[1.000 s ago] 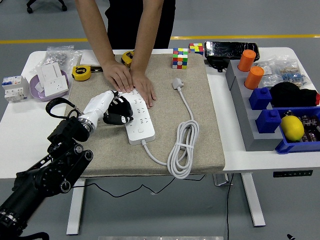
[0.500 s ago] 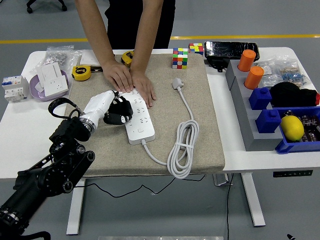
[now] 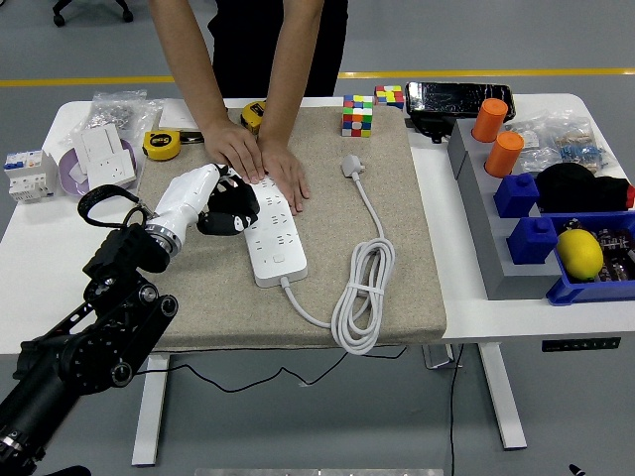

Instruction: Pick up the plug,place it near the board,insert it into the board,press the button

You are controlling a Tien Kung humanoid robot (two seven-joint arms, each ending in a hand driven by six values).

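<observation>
A white power strip (image 3: 273,238) lies on the beige mat (image 3: 397,248), with its white cable (image 3: 362,288) coiled to the right. The cable's white plug (image 3: 352,165) lies loose on the mat near the far edge. My left hand (image 3: 223,206), white-backed with black fingers, hovers at the strip's left edge near its far end, fingers curled. I see no object in them. A person's two hands (image 3: 263,159) press flat on the strip's far end, right beside my hand. My right arm is out of view.
Yellow tape measures (image 3: 161,145) and a purple dish with a white socket (image 3: 99,164) sit at the far left. Two puzzle cubes (image 3: 357,114) stand at the mat's far edge. Grey trays with orange cups (image 3: 496,139), blue bins and a lemon (image 3: 580,253) fill the right side.
My left hand has moved up and left, from beside the strip's middle toward its far end, closer to the person's hands. The person's hands and the plug have not moved.
</observation>
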